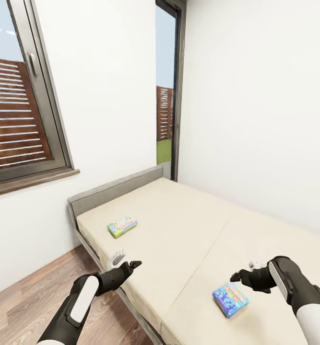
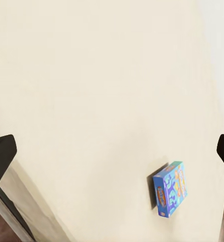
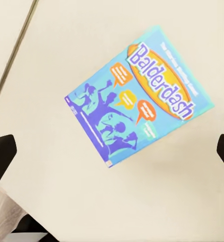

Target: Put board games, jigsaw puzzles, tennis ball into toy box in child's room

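Right gripper (image 1: 242, 271) hangs wide open over the Balderdash box (image 1: 231, 299) — drop straight down, pinch an edge; left gripper (image 1: 126, 258) open too.

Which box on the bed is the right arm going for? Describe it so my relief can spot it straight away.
Start at the bed with the beige sheet along the white wall. Near its closer end, just below the open right gripper, lies a flat blue box printed "Balderdash" in an orange oval. The other box, nearer the headboard, is green-edged and paler.
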